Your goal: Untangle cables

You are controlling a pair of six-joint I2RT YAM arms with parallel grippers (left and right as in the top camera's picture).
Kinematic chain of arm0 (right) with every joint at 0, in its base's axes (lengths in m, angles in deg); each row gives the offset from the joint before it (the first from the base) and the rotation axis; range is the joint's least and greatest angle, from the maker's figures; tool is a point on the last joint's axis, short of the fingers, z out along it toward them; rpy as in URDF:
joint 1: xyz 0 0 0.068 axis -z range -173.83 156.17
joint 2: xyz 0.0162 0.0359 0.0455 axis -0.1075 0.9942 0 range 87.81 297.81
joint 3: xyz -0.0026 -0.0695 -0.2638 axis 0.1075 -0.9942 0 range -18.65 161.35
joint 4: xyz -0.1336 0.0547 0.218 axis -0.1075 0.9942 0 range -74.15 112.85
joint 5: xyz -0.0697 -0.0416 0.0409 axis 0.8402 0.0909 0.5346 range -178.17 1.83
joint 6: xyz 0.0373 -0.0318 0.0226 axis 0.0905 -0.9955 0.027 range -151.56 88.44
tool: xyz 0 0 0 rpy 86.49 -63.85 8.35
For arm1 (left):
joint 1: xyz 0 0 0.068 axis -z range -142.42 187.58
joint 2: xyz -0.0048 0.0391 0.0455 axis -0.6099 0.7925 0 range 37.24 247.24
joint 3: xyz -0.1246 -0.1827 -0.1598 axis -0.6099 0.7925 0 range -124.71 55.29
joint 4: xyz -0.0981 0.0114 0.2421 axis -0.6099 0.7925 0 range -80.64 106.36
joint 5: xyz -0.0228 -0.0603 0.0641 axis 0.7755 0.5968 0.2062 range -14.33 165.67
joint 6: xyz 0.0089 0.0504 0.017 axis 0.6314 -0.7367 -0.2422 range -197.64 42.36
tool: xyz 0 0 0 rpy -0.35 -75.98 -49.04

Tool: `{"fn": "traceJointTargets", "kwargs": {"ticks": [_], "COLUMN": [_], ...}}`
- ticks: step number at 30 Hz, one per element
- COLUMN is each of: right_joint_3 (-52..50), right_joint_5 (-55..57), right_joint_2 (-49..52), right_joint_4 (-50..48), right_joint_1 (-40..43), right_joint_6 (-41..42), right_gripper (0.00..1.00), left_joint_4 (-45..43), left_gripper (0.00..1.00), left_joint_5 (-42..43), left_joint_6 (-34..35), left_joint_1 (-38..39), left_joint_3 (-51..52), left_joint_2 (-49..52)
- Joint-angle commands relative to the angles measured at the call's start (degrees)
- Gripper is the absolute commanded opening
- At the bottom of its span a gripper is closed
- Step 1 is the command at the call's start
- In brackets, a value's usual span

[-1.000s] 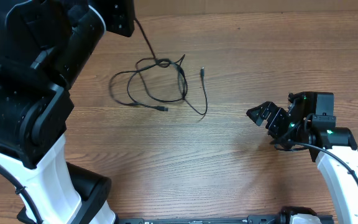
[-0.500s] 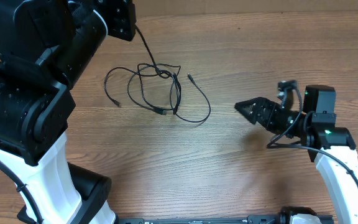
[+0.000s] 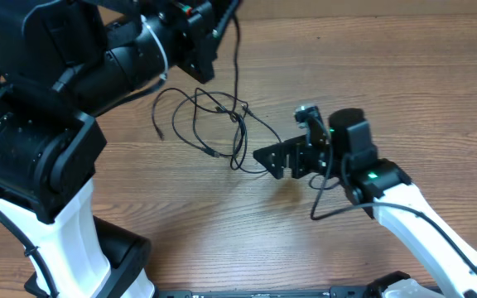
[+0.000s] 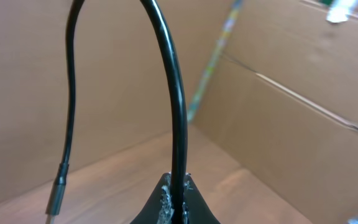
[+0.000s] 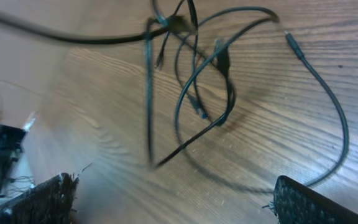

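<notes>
Grips one strand of the cables [image 4: 178,106] in the left gripper [image 4: 176,200], pinched fully closed and lifted well above the wood. Stands spread wide and empty at the right gripper [image 3: 272,157], low over the table [image 3: 404,66], just beside the near loop of the tangle. Leaves the rest of the cables lying as loose crossed loops left of centre, with one strand rising from the knot to the raised grip.

Best done, probably, this way:
- Keep the lift gentle, enough to raise the crossings without cinching the knot.
- Aim the open fingers at a single outer loop, not at the knot.
- Close on one strand only.
- Draw it sideways, away from the lifted strand, so the crossings open.

From the left wrist: shows the pinch itself and a free plug end [image 4: 56,193] dangling beside it, but nothing of the tangle. From the right wrist: shows the crossings up close, partly blurred, with both fingers at the lower corners. From overhead: shows how both arms stand to the tangle, though not the pinch.
</notes>
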Motion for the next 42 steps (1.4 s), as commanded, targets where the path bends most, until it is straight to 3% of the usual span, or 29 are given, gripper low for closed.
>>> {"fn": "traceJointTargets", "kwargs": {"ticks": [1, 6, 11, 15, 22, 30, 36, 42], "right_joint_3": [0.1, 0.1, 0.1, 0.1, 0.1, 0.1, 0.1, 0.1], "right_joint_5": [3.0, 1.9, 8.3, 11.9, 17.6, 17.6, 17.6, 17.6], "right_joint_2": [7.2, 15.1, 19.6, 19.9, 20.0, 20.0, 20.0, 20.0], "right_joint_4": [-5.0, -9.9, -9.8, -9.7, -6.1, 0.7, 2.4, 3.0], "right_joint_1": [-1.6, -2.1, -2.0, -1.9, -1.1, 5.9, 8.9, 8.9], "right_joint_6": [4.0, 6.4, 9.7, 10.2, 10.2, 10.2, 10.2, 10.2], "right_gripper": [1.00, 1.00, 1.00, 1.00, 1.00, 0.99, 0.99, 1.00], "left_joint_4": [-0.4, -2.0, -8.5, -13.5, -25.9, -28.7, -42.9, -42.8], "left_gripper": [0.04, 0.04, 0.04, 0.04, 0.04, 0.04, 0.04, 0.04], "left_joint_5": [4.4, 6.2, 17.5, 23.3, 25.0, 23.1, 26.1, 26.4], "left_joint_6": [2.2, 2.4, 7.2, 10.9, 14.1, 22.8, 44.4, 48.2], "left_joint_1": [2.6, 5.1, 5.2, 5.1, 0.2, -24.8, -47.2, -66.8], "left_joint_3": [-0.1, -0.1, -0.1, -0.2, -0.2, -0.2, -0.2, 0.6], "left_joint_2": [-0.4, -0.4, -0.4, -0.5, -2.9, -5.2, -5.2, -5.1]}}
